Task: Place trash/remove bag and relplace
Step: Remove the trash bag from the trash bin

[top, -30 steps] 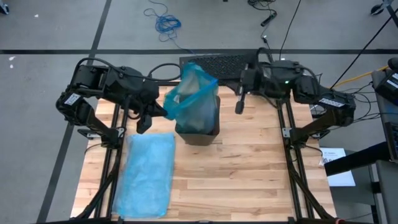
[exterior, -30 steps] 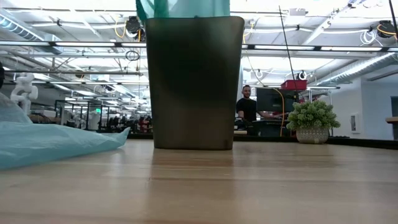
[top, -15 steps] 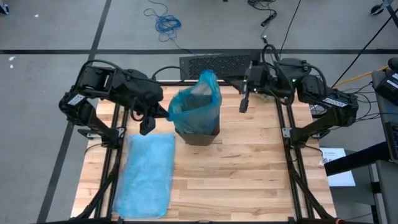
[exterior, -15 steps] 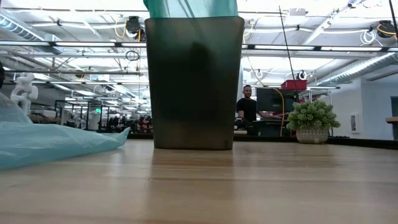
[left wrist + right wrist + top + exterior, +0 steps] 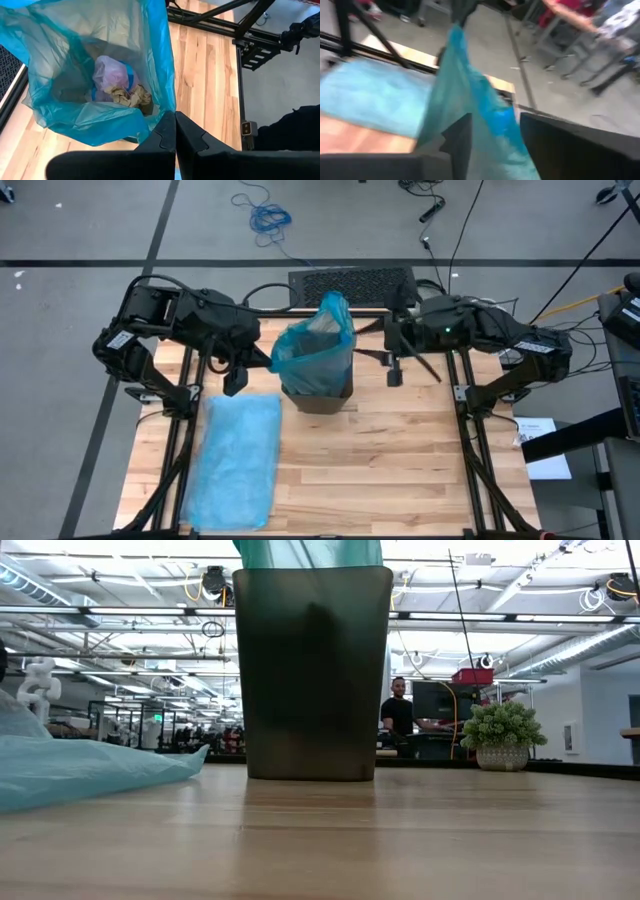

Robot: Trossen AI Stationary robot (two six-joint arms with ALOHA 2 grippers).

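A dark bin (image 5: 318, 392) (image 5: 312, 670) stands at the table's middle with a blue bag (image 5: 315, 345) in it, the bag's top pulled up above the rim. Inside the bag lies the trash: a lilac-pink piece (image 5: 112, 72) and brown paper wads (image 5: 131, 95). My left gripper (image 5: 262, 366) (image 5: 175, 117) is shut at the bag's left side. My right gripper (image 5: 392, 370) (image 5: 492, 127) hangs open to the right of the bin, apart from the bag, with nothing between its fingers. My left gripper pinches the bag's upper edge (image 5: 167, 106) on its left side between the tips of its two fingers. The fingers come from the table's left, slanting down. The bag's top stands raised above the bin, and its bottom stays inside the bin.
A second blue bag (image 5: 240, 450) (image 5: 80, 765) lies flat on the table's left half. A black perforated mat (image 5: 350, 282) sits at the far edge behind the bin. Bare wood stretches in front of and to the right of the bin. A person (image 5: 398, 710) sits far behind.
My right gripper has come down and toward the near edge beside the bin, tipping its fingers lower. The bag's top, earlier drawn together into a narrower, taller peak, has opened into a wider mouth. Its left edge has stayed at my left gripper.
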